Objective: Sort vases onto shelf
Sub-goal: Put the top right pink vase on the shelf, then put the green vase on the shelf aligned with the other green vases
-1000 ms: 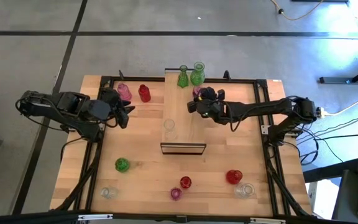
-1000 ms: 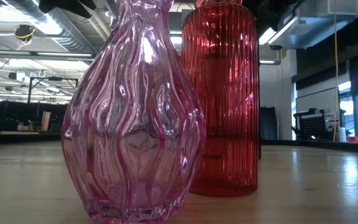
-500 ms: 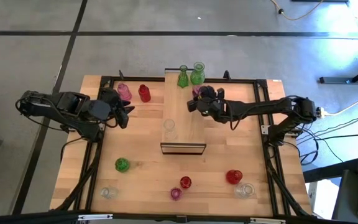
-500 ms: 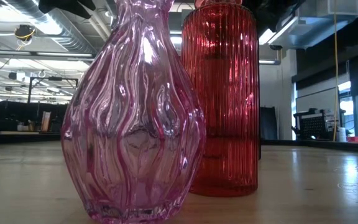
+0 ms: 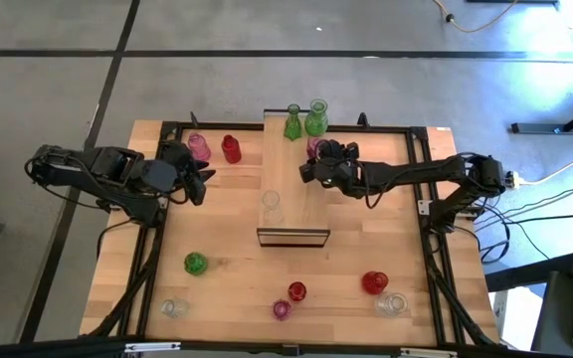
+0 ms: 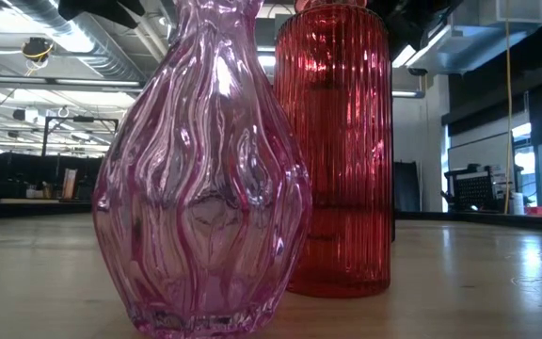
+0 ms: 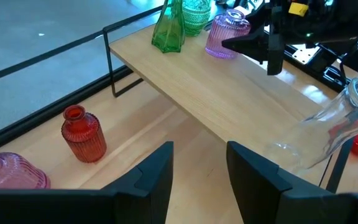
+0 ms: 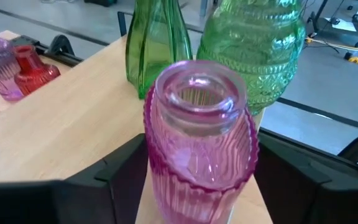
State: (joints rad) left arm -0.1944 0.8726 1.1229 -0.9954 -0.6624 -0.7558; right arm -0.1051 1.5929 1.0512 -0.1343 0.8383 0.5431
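The shelf [image 5: 296,179] lies in the middle of the table. Two green vases [image 5: 304,120] stand at its far end and a clear vase [image 5: 272,206] stands nearer. A pink ribbed vase [image 8: 201,143] stands upright on the shelf beside the green ones. My right gripper [image 8: 201,180] is open, with one finger on each side of the vase's body. My left gripper [image 7: 199,168] hangs open and empty over the table left of the shelf. A red vase [image 7: 82,134] and a pink vase [image 7: 8,171] stand below it. My right gripper's fingers [image 8: 126,168] come level from the table's right side and stand close against both sides of the pink vase's body [image 8: 160,155]. Whether they touch the glass, I cannot tell. The vase stands upright with its base on the shelf.
More vases stand on the tabletop: green [image 5: 195,263] and clear [image 5: 174,308] at the near left, red [image 5: 374,282] and clear [image 5: 393,303] at the near right. A pink vase [image 6: 200,169] and a red vase [image 6: 337,151] stand at the near edge. A dark frame [image 5: 421,179] borders the table.
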